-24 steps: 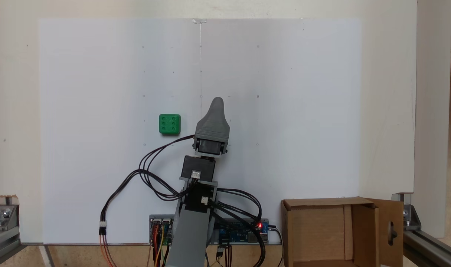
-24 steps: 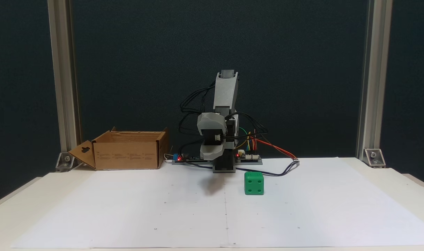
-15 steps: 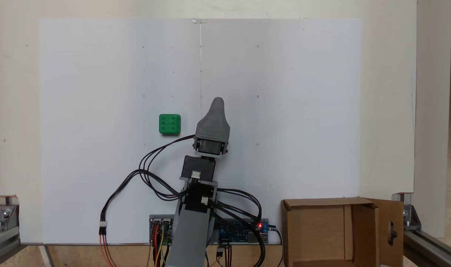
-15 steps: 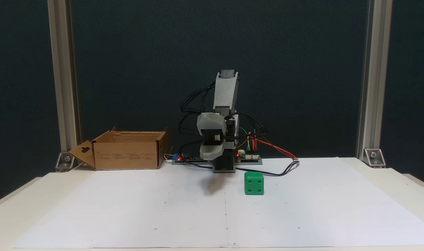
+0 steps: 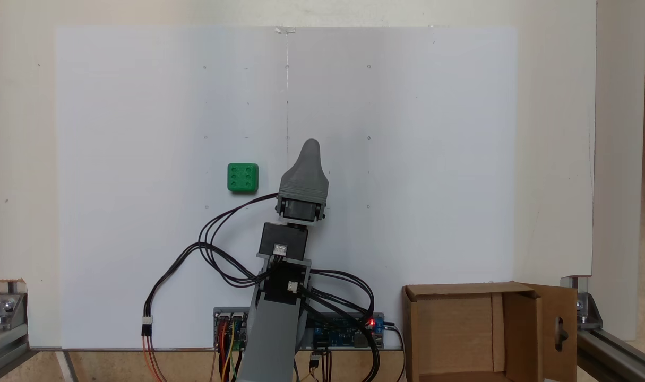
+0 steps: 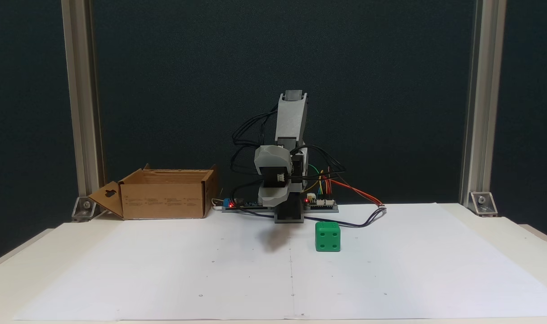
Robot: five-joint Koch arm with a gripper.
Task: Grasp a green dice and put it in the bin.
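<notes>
- White paper sheet (image 5: 407, 159) is covering most of the table (image 6: 525, 234) in both fixed views; a thin centre line is running down it, with small dot marks scattered around.
- Two aluminium frame posts (image 6: 79, 103) are standing at the back corners of the table in a fixed view, against a dark backdrop.
- The bin (image 5: 463, 329) is sitting at the lower right corner in a fixed view, open side up, flaps upright; the flap with the handle hole (image 5: 560, 333) is folding outward on its right. In a fixed view it (image 6: 165, 198) is sitting at back left, beside the arm's base, off the paper's edge.
- The arm (image 5: 280, 297) is rising from its base at the bottom centre, leaning over the sheet; black cables (image 5: 205, 249) are looping off to its left.
- Controller boards (image 6: 320, 202) with red LEDs lit are lying by the base.
- The gripper (image 5: 310, 146) is pointing away from the base, hanging above the paper near the centre line, touching nothing. Both grey jaws are showing in a fixed view, one above the other, spread apart.
- The green dice (image 5: 242, 177) is resting flat on the paper, six-pip face up, near the gripper's left and apart from it. In a fixed view it (image 6: 327, 236) is sitting in front of the base, just right of the centre line, well apart from the bin.
</notes>
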